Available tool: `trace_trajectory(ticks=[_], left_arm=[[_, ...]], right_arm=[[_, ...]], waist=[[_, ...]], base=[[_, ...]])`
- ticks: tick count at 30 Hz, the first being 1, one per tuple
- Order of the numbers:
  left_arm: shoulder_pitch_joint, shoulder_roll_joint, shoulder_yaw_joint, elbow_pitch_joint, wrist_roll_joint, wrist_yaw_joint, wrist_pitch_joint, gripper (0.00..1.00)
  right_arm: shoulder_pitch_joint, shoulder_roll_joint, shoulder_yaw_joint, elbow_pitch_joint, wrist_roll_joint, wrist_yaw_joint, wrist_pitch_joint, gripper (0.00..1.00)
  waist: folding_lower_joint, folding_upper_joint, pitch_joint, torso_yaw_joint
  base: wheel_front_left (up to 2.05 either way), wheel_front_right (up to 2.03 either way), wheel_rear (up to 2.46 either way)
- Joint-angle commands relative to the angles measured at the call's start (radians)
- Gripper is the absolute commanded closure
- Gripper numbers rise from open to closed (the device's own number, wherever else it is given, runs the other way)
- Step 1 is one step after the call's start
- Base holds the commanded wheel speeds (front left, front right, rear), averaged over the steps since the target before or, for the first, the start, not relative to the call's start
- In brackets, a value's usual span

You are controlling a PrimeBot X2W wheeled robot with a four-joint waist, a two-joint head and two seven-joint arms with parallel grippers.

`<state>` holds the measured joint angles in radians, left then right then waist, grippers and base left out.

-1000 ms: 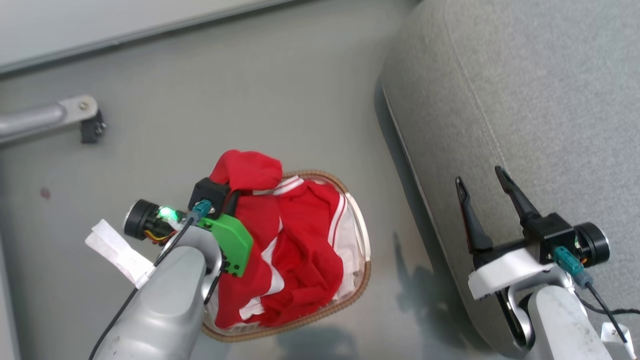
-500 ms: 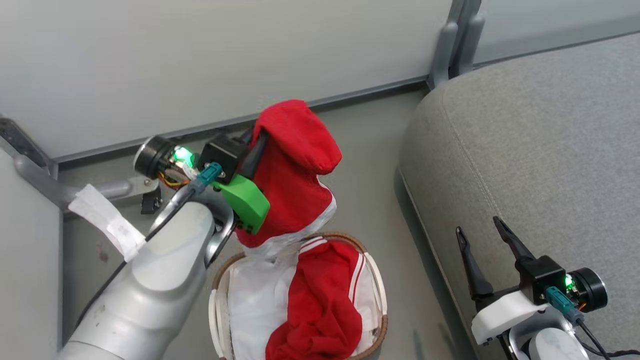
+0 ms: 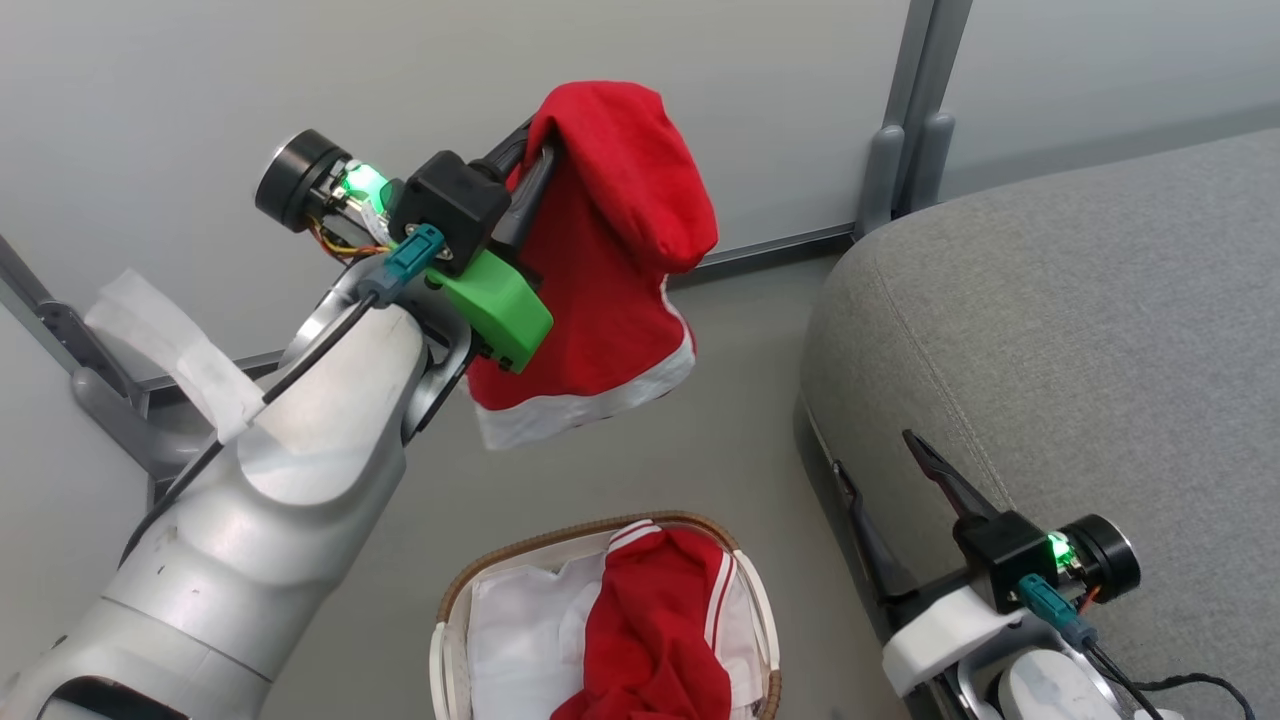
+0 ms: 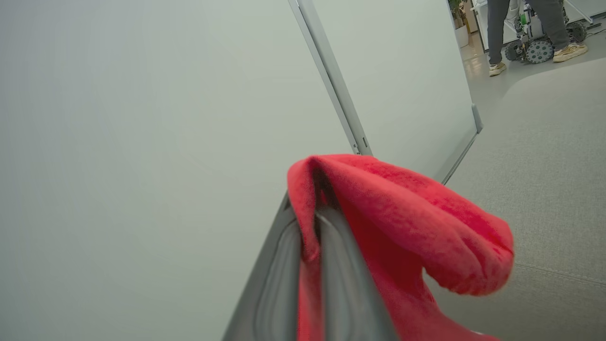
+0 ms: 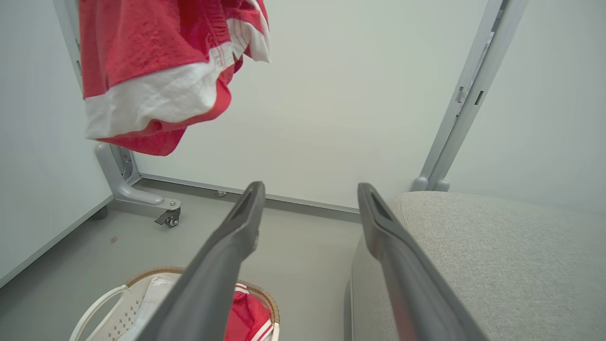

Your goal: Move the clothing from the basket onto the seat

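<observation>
Once the left gripper (image 3: 528, 165), clamped on a red white-hemmed garment (image 3: 610, 250), had lifted it from the oval cream basket (image 5: 113, 319), the grey fabric couch (image 3: 1080, 330) awaited.

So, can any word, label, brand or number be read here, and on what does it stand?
None can be read.
The white tape on the left arm shows no legible writing.
The held red garment and the basket bear no print.

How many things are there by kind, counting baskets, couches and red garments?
Basket: 1
Couch: 1
Red garments: 2, one aloft, another in the basket
Total: 4
</observation>
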<state>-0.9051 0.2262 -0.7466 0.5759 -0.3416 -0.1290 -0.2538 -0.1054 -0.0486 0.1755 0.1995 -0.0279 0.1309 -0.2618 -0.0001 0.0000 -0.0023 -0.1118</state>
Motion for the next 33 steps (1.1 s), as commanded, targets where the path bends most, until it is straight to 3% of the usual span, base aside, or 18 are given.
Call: trace_trajectory(ticks=[1, 11, 18, 28, 29, 30, 31, 32, 33], left_arm=[[-0.024, 0.000, -0.004, -0.008, -0.006, -0.002, -0.003, 1.00], [-0.066, -0.028, -0.068, -0.040, -0.028, -0.002, 0.005, 1.00], [-0.080, -0.050, -0.121, -0.079, -0.057, -0.002, 0.010, 1.00], [-0.075, -0.076, -0.166, -0.101, -0.093, -0.002, 0.027, 1.00], [-0.073, -0.078, -0.170, -0.100, -0.101, -0.002, 0.029, 1.00], [-0.073, -0.079, -0.174, -0.100, -0.108, -0.002, 0.030, 1.00], [-0.072, -0.081, -0.176, -0.099, -0.111, -0.002, 0.031, 1.00], [-0.072, -0.082, -0.179, -0.097, -0.116, -0.002, 0.032, 1.00], [-0.071, -0.082, -0.181, -0.095, -0.121, -0.002, 0.033, 1.00]], right_arm=[[-0.022, -0.003, 0.013, 0.001, -0.006, 0.000, -0.005, 0.00], [-0.170, -0.003, 0.139, 0.017, 0.008, 0.000, -0.005, 0.00], [-0.269, -0.003, 0.245, 0.097, 0.037, 0.000, -0.005, 0.00], [-0.357, -0.003, 0.272, 0.189, 0.053, 0.000, -0.005, 0.00], [-0.364, -0.003, 0.275, 0.208, 0.056, 0.000, -0.005, 0.15], [-0.375, -0.004, 0.278, 0.224, 0.060, 0.000, -0.005, 0.58], [-0.383, -0.003, 0.281, 0.234, 0.064, 0.000, -0.005, 0.76], [-0.391, -0.003, 0.287, 0.246, 0.065, 0.000, -0.005, 1.00], [-0.394, -0.003, 0.291, 0.253, 0.066, 0.000, -0.005, 1.00]], waist=[[0.0001, 0.0000, -0.002, 0.004], [0.0001, 0.0000, -0.011, 0.025], [0.0001, 0.0000, -0.022, 0.051], [0.0001, 0.0000, -0.039, 0.071], [0.0001, 0.0000, -0.041, 0.073], [0.0001, 0.0000, -0.043, 0.073], [0.0001, 0.0000, -0.043, 0.074], [0.0001, 0.0000, -0.044, 0.074], [0.0001, 0.0000, -0.044, 0.074]], base=[[0.00, 0.00, 0.00], [0.00, 0.00, 0.00], [0.00, 0.00, 0.00], [0.00, 0.00, 0.00], [0.00, 0.00, 0.00], [0.00, 0.00, 0.00], [0.00, 0.00, 0.00], [0.00, 0.00, 0.00], [0.00, 0.00, 0.00]])
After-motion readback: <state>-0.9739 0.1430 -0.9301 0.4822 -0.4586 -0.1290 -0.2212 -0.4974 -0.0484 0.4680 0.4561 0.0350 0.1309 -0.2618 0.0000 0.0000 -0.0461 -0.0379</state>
